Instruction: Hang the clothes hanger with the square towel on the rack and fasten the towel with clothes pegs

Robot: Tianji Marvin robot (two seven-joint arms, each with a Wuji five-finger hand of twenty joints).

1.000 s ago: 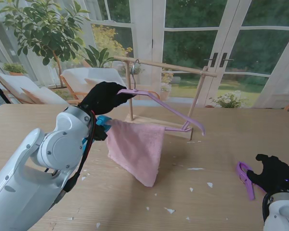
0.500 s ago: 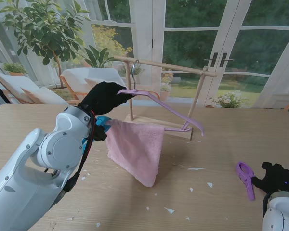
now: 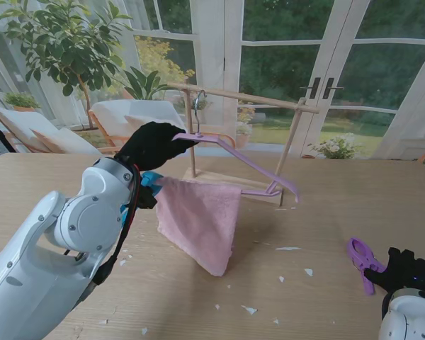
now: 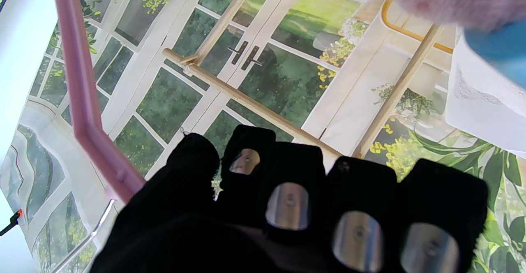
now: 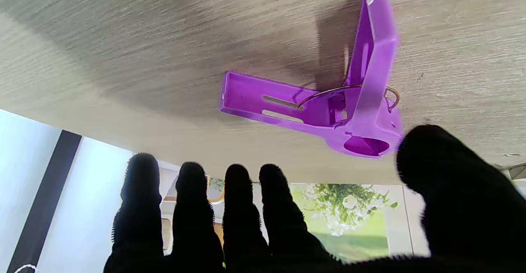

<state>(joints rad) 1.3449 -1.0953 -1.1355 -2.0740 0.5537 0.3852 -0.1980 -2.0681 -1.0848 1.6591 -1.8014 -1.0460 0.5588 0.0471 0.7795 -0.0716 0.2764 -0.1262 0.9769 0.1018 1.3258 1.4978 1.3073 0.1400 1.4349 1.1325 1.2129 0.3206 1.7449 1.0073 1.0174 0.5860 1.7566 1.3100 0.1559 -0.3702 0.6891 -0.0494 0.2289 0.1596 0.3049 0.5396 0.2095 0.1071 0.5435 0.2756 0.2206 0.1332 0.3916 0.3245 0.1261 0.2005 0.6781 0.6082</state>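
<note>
Hanger: pink plastic, thin and stiff, light; held in the air in front of the rack, its lower bar carrying the towel, its metal hook up at the rack's crossbar. Whether the hook is over the bar or only beside it, cannot tell.
Towel: pink, square, soft and limp; draped over the hanger's lower bar with one corner hanging lowest, clear of the table. Likely to slide along smooth plastic if the hanger tilts, hence the pegs.
Rack: light wooden frame, two posts and a crossbar on a base, standing on the far side of the table. Looks easy to tip; the hook should go on gently.
Left hand: fingers curled around the hanger near its top bend, just under the hook. Good hold for steering the hook; it leaves the far arm of the hanger free to swing.
Peg: purple plastic with a wire spring, lying on the table at the right near me. Small, hard, a bit slippery; best pinched at the two tail ends to open its mouth.
Right hand: fingers spread, holding nothing, just beside the peg; the wrist view shows the thumb close to its ring end. Contact uncertain.
</note>
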